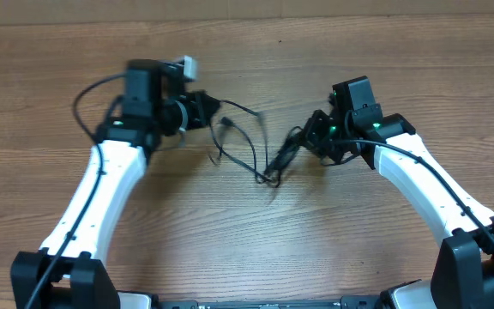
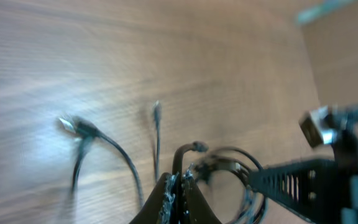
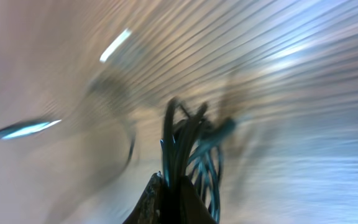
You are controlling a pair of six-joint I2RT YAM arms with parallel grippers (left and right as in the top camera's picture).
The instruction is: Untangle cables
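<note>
Right end effector (image 3: 168,186) clamps cables (image 3: 182,140); overhead shows their spread.

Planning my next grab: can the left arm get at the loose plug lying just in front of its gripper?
Probably, but not straight away: nothing stands between the left gripper and the loose plug, but the gripper is shut on a cable strand, so it must release first.
</note>
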